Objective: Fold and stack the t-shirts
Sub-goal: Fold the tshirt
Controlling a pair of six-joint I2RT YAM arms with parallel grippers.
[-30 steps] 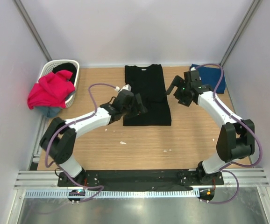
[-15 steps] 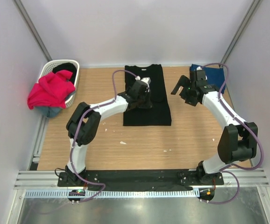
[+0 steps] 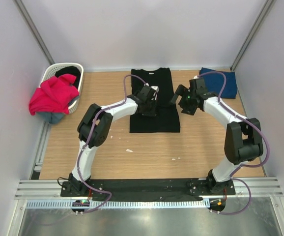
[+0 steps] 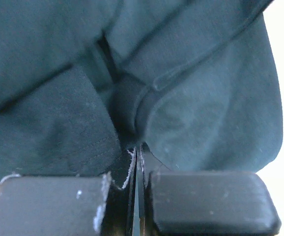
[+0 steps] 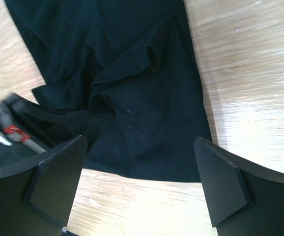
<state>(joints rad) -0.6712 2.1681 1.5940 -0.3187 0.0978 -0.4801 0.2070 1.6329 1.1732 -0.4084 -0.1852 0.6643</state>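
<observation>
A black t-shirt (image 3: pixel 154 110) lies as a long folded strip in the middle of the table. My left gripper (image 3: pixel 150 100) rests on its middle, shut on a puckered ridge of the black t-shirt (image 4: pixel 132 123); the left gripper (image 4: pixel 137 157) has its jaws pressed together. My right gripper (image 3: pixel 178 100) hovers open over the shirt's right edge. In the right wrist view the right gripper (image 5: pixel 139 189) straddles the hem of the black t-shirt (image 5: pixel 147 123) without touching it. A navy t-shirt (image 3: pixel 223 81) lies at the back right. A magenta t-shirt (image 3: pixel 53 93) hangs over the basket.
The white lattice basket (image 3: pixel 51 73) stands at the back left against the wall, with dark cloth inside and grey-blue cloth (image 3: pixel 51 117) under the magenta one. Small white scraps (image 3: pixel 129 150) lie on the wood in front of the black shirt.
My left gripper came down onto the shirt's middle and shut on the cloth. My right gripper stayed near the black shirt's right edge.
</observation>
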